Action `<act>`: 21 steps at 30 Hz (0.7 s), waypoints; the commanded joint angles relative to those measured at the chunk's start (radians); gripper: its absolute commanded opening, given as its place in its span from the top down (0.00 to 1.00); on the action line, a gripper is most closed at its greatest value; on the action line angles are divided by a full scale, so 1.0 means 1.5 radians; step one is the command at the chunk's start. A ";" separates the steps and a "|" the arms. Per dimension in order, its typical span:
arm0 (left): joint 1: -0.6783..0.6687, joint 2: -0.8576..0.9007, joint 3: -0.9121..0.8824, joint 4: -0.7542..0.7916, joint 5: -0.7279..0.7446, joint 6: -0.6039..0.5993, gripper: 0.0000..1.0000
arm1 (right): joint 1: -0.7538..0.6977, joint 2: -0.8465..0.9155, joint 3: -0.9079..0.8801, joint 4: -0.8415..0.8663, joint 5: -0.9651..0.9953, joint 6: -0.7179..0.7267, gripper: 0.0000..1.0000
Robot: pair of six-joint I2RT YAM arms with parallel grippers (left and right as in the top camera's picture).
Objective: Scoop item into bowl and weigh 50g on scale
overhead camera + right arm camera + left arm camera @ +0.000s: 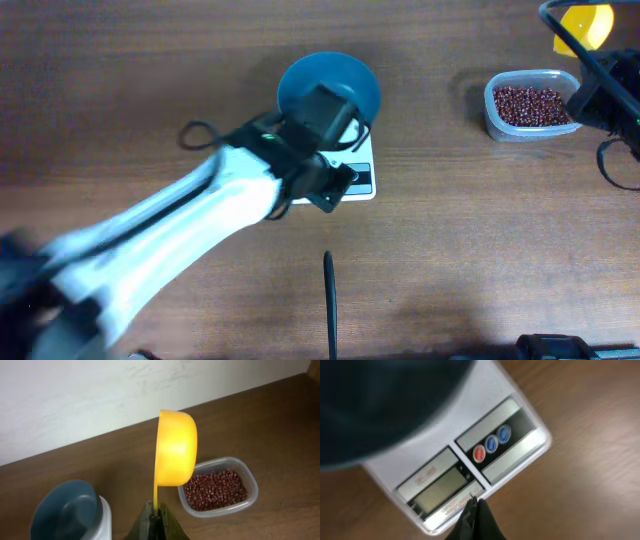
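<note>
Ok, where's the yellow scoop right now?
The yellow scoop is held by its handle in the right gripper, at the top right of the overhead view, raised just beyond the clear tub of beans.

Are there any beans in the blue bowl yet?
No, the right wrist view shows the bowl bare inside, the beans lying in the clear tub.

Brown wooden table, bearing: white scale at the tips of the left gripper's closed jaws; clear tub of beans lower down than the right gripper's jaws; slender black rod behind the left jaws, apart.
</note>
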 commanded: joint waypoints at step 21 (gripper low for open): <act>0.216 -0.343 0.022 -0.056 -0.219 -0.014 0.01 | -0.002 0.135 0.012 0.037 0.016 0.020 0.96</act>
